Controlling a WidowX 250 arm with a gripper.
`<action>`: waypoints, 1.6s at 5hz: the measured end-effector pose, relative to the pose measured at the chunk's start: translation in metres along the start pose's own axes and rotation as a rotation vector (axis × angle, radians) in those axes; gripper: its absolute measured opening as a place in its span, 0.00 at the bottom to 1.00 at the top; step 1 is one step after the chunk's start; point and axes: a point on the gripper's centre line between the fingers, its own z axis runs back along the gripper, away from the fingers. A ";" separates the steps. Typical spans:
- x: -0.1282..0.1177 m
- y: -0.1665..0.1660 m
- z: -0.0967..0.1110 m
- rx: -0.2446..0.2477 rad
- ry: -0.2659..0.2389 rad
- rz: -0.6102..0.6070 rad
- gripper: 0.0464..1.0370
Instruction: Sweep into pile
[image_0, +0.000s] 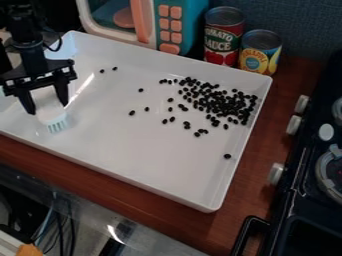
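One gripper (48, 107), one brush (56, 121) — many beans (225, 104); two cans (223, 34).

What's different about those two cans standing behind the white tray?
The left can is taller; the right can is shorter.
The left can has a mostly red and green label, while the right can's is yellow and blue.
Both stand upright just beyond the far edge of the tray, with their metal tops facing up.

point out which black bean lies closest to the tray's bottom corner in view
The lone bean near the right edge of the tray, below the dense cluster; every other bean lies farther up.
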 end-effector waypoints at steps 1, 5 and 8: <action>-0.008 -0.008 0.000 0.001 0.016 -0.014 0.69; -0.047 -0.059 0.005 0.000 -0.009 -0.077 0.69; -0.063 -0.106 0.010 -0.013 0.011 -0.073 0.69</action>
